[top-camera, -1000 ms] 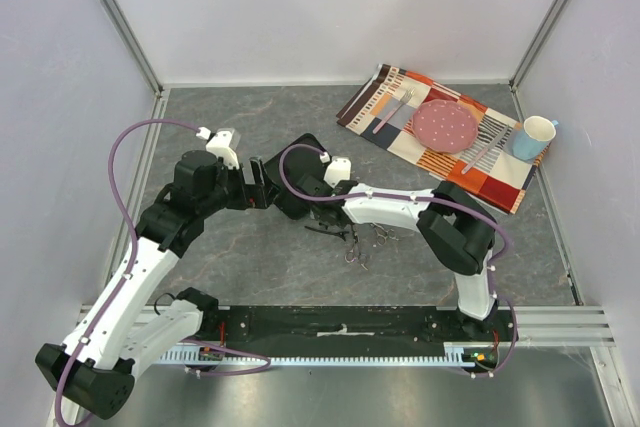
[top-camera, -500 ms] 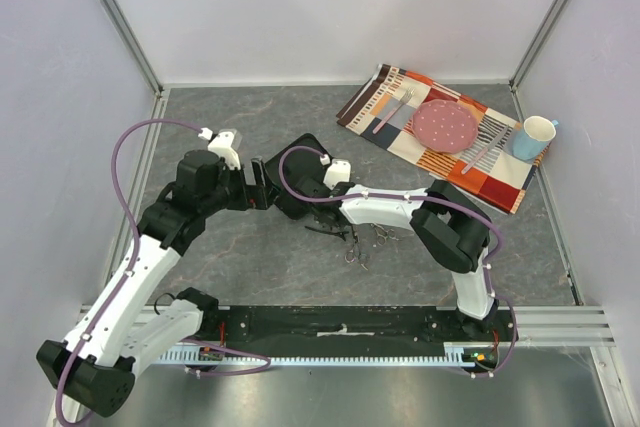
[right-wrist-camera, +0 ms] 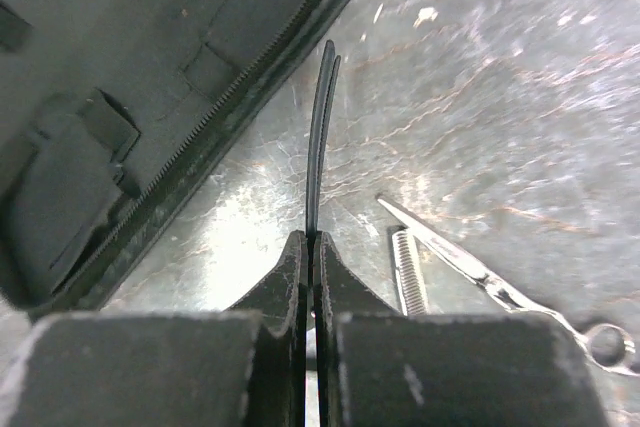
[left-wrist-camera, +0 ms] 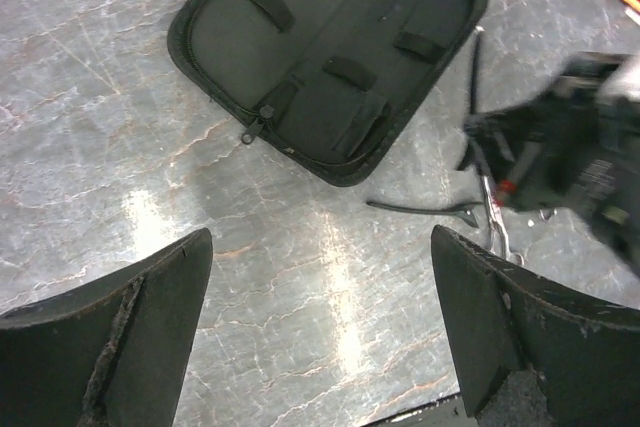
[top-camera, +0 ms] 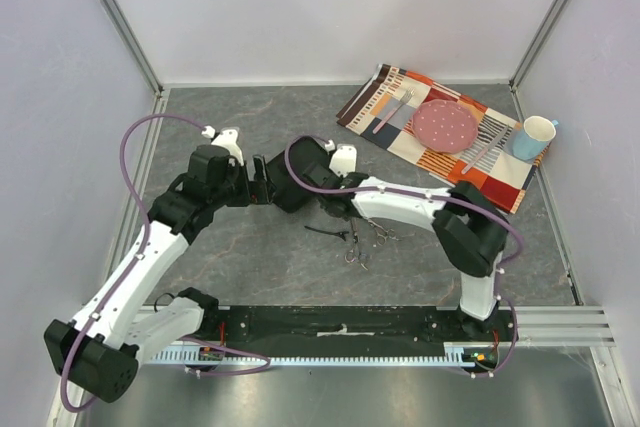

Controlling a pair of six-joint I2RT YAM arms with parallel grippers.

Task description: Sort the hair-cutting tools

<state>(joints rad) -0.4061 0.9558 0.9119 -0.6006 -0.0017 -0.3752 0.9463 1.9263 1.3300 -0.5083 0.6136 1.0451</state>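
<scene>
Held hair clip (right-wrist-camera: 318, 137): thin, black, slightly bowed, two slim prongs lying close together and parting a little at the free tip. Its lower end is pinched in the right gripper (right-wrist-camera: 311, 247), whose jaws are pressed together on it with no gap visible. The clip points away from the wrist, over the grey marbled table (top-camera: 250, 117), just beside the zip edge of the open black case (right-wrist-camera: 150, 67); whether its tip touches the table I cannot tell. Second hair clip (left-wrist-camera: 420, 209): same black, lying flat on the table near the case's corner. Scissors (right-wrist-camera: 470, 265): slim, silver, ring handle, flat on the table just right of the held clip, with a toothed blade (right-wrist-camera: 407, 272) alongside. Left gripper (left-wrist-camera: 320, 337): jaws spread wide, nothing between them, hanging above bare table on the near side of the case. Compared with a second ago in the top view: the right arm's wrist has shifted slightly toward the far side and its elbow has swung out to the right; the left arm has edged toward the centre. The scissors and the lying clip are where they were. Placemat (top-camera: 395, 132) with plate (top-camera: 446, 125) and cup (top-camera: 533, 137) unchanged.
</scene>
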